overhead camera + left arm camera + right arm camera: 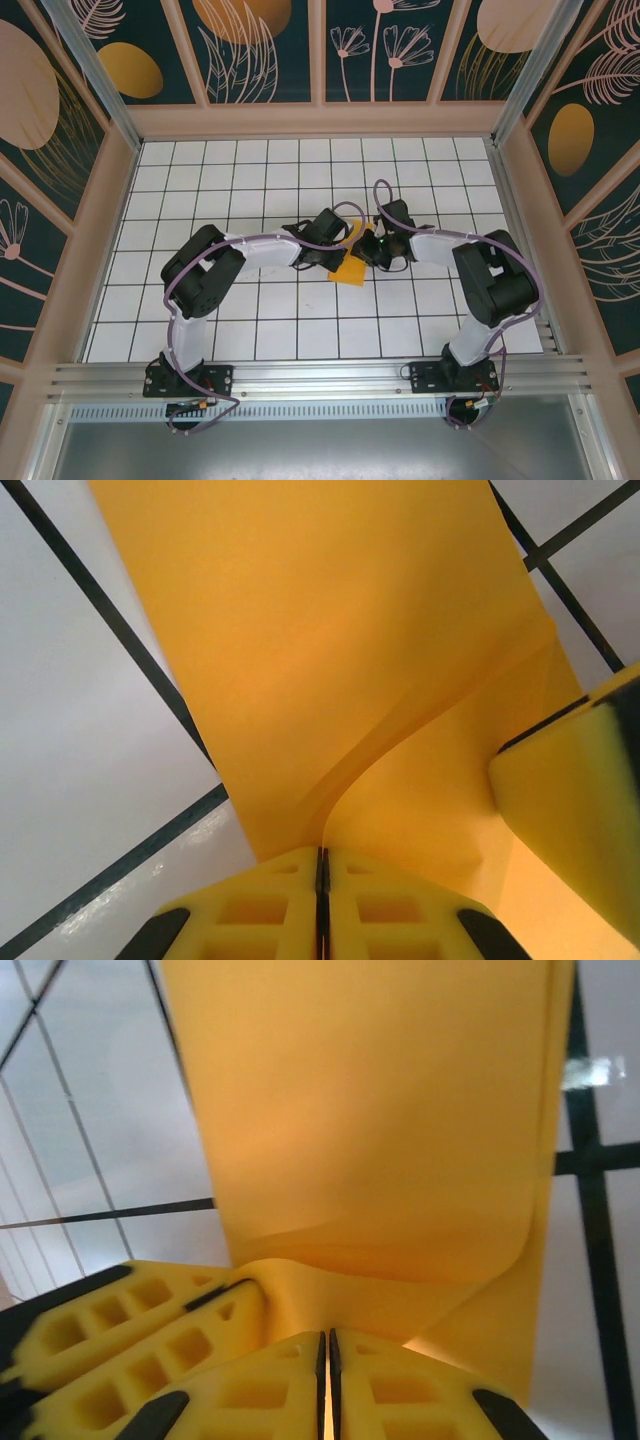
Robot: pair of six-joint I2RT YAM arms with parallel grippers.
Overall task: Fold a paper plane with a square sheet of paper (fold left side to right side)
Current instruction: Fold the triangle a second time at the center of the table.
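The square sheet of paper [352, 270] is orange-yellow and lies at the table's middle, with its far part lifted between the two arms. My left gripper [338, 255] is shut on the raised edge. In the left wrist view the sheet [330, 630] curves up from the tiles into my closed left gripper [322, 858]. My right gripper [368, 250] is right beside it, nearly shut but not holding the paper. In the right wrist view the sheet [370, 1110] bends up in front of my right gripper [328, 1340]. The left gripper's yellow fingers [120, 1330] sit close alongside. A paper plane is out of view.
The white tiled table [250, 170] has black grid lines and is walled by printed panels [265, 40] at the back and sides. A metal rail [320, 375] runs along the near edge, where both arm bases are bolted.
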